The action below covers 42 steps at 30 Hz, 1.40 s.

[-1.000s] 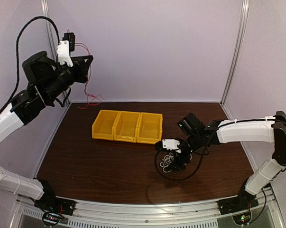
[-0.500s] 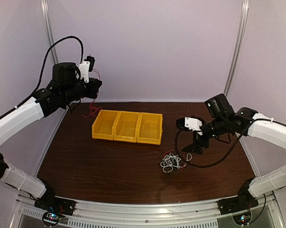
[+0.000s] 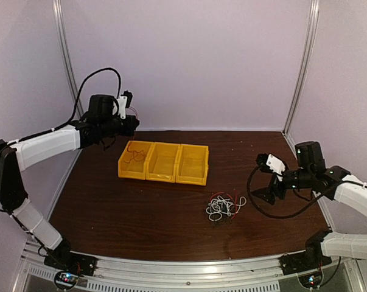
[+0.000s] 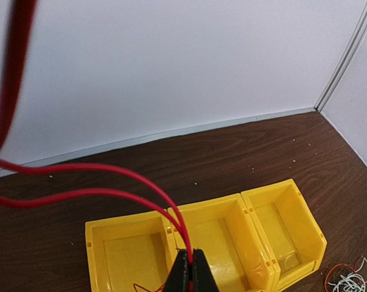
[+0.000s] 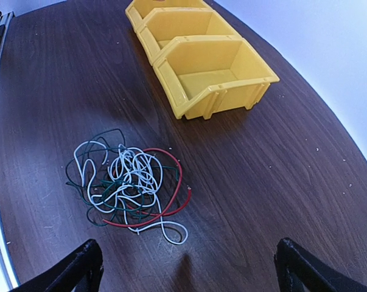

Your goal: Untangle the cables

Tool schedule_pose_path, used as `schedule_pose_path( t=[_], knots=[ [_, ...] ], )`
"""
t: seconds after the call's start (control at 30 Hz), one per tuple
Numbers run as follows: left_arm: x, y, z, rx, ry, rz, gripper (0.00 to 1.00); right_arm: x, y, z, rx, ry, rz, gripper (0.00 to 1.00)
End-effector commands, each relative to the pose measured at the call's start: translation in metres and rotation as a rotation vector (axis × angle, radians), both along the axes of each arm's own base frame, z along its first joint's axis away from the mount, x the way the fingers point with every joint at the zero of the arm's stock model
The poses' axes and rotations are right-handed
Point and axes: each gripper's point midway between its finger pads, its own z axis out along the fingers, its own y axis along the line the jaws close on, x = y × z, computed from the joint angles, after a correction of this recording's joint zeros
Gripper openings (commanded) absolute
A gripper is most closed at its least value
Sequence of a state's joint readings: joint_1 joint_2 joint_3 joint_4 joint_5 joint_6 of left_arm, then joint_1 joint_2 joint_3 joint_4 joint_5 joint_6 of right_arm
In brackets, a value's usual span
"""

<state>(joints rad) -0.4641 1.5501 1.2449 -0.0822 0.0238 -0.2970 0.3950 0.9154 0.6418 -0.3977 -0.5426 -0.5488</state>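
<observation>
A tangle of cables (image 3: pixel 222 207), white, dark green and one red, lies on the brown table right of centre; it also shows in the right wrist view (image 5: pixel 128 185). My right gripper (image 3: pixel 265 195) is open and empty, just right of the tangle, with its fingertips (image 5: pixel 84 260) wide apart. My left gripper (image 3: pixel 133 125) is shut on a separate red cable (image 4: pixel 110 176) and holds it above the yellow bin's (image 3: pixel 189 177) left end. The cable's lower end hangs into the left compartment (image 3: pixel 132 156).
The yellow bin (image 4: pixel 279 228) has three compartments and stands at the table's back centre (image 5: pixel 201 67). Purple walls close the back and sides. The right arm's thick black cable loops through the air beside the gripper.
My left gripper has come down and rightward with the red cable, from beside the back wall to over the bin. My right gripper has drawn back to the right, away from the tangle.
</observation>
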Motion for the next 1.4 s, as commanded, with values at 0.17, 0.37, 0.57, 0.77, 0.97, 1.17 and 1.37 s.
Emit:
schedule_pose_path(
  t=[0.17,0.37,0.57,0.77,0.97,1.17,1.37],
  knots=[
    [0.051,-0.008,-0.021,-0.069,0.008,-0.019,0.0,0.008,-0.007,0.014,0.079,-0.074,-0.032,1.0],
    [0.064,-0.007,-0.07,0.019,0.115,0.001,0.0,0.009,-0.01,0.009,0.062,-0.082,-0.033,0.99],
    [0.061,0.018,-0.109,0.143,0.182,0.097,0.0,0.006,-0.011,0.011,0.063,-0.089,-0.022,0.99],
    [0.064,0.016,-0.144,0.189,0.277,0.079,0.0,0.006,-0.012,0.008,0.059,-0.085,-0.017,0.99],
    [0.05,0.011,-0.176,0.202,0.403,0.032,0.0,0.004,-0.011,0.009,0.069,-0.079,-0.01,0.99],
    [0.036,0.006,-0.192,0.203,0.481,-0.012,0.0,0.004,-0.01,0.005,0.064,-0.072,-0.002,0.99],
    [0.031,0.004,-0.19,0.217,0.527,-0.034,0.11,0.003,-0.01,0.006,0.063,-0.071,0.002,0.99]
  ],
)
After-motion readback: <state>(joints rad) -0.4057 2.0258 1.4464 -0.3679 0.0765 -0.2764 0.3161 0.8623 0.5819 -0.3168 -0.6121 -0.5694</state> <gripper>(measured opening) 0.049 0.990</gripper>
